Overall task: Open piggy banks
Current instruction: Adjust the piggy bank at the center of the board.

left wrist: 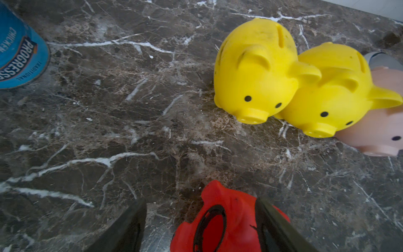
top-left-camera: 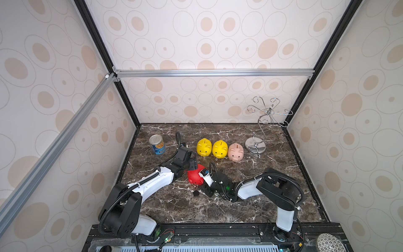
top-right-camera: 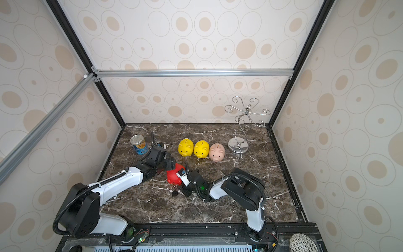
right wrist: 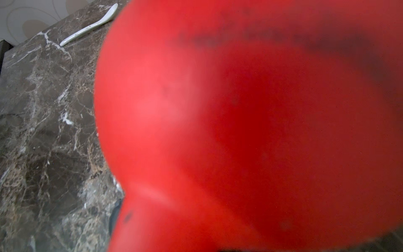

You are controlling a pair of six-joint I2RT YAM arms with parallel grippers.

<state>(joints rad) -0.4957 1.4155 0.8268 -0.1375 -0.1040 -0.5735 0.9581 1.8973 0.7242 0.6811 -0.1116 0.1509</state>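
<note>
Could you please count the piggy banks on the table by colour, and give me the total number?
red pig: 1
yellow pigs: 2
pink pig: 1
total: 4

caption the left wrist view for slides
glossy red plastic piggy bank within the left gripper, two yellow plastic piggy banks beyond
</note>
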